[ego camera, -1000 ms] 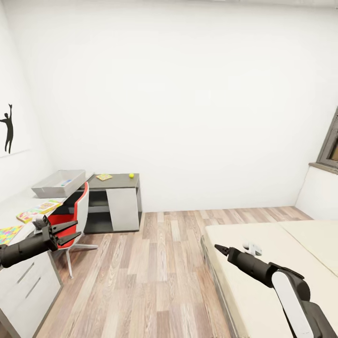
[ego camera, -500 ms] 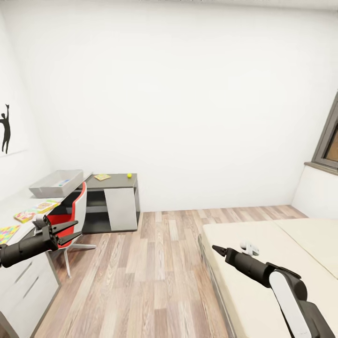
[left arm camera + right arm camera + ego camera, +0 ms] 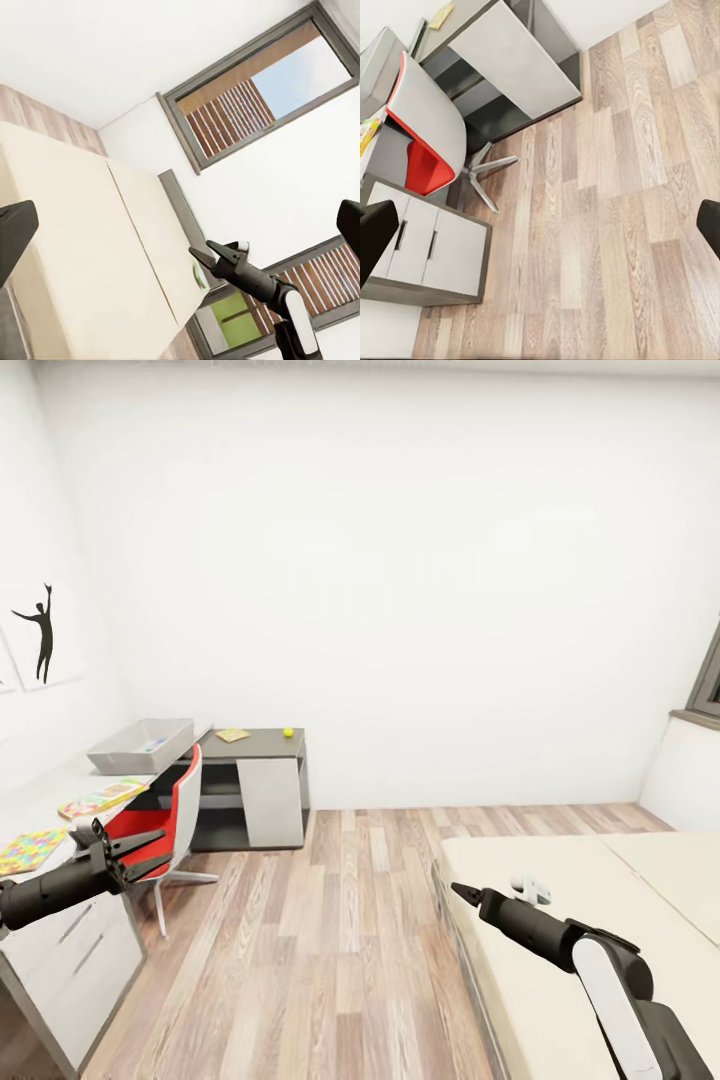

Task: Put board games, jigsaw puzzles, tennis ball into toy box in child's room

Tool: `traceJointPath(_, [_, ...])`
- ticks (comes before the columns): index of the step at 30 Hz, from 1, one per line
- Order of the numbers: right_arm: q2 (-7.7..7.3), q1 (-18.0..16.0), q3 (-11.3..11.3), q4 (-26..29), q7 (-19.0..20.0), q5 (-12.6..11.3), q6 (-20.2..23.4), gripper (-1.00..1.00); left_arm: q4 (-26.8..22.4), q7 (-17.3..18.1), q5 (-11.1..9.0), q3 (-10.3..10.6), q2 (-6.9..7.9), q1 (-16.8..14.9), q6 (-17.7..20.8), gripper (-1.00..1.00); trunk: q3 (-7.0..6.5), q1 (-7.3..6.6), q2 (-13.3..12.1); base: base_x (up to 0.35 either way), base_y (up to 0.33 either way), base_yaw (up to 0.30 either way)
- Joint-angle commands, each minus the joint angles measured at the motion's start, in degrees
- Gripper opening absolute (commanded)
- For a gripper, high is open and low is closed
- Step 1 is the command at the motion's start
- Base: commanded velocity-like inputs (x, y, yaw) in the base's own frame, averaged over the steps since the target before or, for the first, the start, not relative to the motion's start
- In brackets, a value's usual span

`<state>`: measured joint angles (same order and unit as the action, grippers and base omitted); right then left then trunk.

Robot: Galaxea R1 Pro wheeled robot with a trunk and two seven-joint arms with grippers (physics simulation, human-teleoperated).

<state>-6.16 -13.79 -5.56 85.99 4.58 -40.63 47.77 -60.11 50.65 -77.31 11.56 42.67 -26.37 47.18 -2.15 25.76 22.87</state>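
White walls and pale wood plank flooring (image 3: 330,940) frame the scene; the long pale grey desk top with white drawer unit (image 3: 45,800) serves as landmark.

Task items, relative to the desk top: the shallow light grey toy box with flared sides (image 3: 140,746) sits at its far end, something small and blue inside. The longer flat printed board game box in red, yellow and green (image 3: 102,798) lies mid-desk. A flat square jigsaw puzzle in yellow, pink, blue and green (image 3: 32,850) lies at the near end. Beyond the desk, on the lower dark grey cabinet (image 3: 255,745), a second flat yellowish box (image 3: 232,735) and the small yellow-green tennis ball (image 3: 288,732) rest apart. The wide cream bed (image 3: 590,900) is well across the floor from the desk.

Handling, judged: the flat boxes look light and stiff, probably card; an edge pinch across the thin side seems best, since a flat-lying box offers little else. The ball is light, round, likely to roll; a centred pinch is needed.

Arm pose: left gripper (image 3: 150,852) is held level just beside the desk's near end, above the red and grey swivel chair (image 3: 160,830), fingers spread, empty. Right gripper (image 3: 458,889) reaches forward over the bed's edge; fingers spread open, holding nothing.
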Motion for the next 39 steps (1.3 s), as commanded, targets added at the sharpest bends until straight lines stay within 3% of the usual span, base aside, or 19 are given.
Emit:
traceJointPath(1, [0.00, 0.0, 0.0, 0.0, 0.5, 0.4, 0.3, 1.00, 0.1, 0.1, -0.4, 0.2, 0.04, -0.1, 0.3, 1.00, 0.00, 0.02, 0.0, -0.046, -0.001, 0.201])
traceJointPath(39, [0.00, 0.0, 1.3, 0.0, 0.6, 0.5, 0.2, 1.00, 0.1, 0.1, -0.4, 0.2, 0.04, -0.1, 0.3, 1.00, -0.08, 0.02, 0.0, -0.045, -0.013, 0.013])
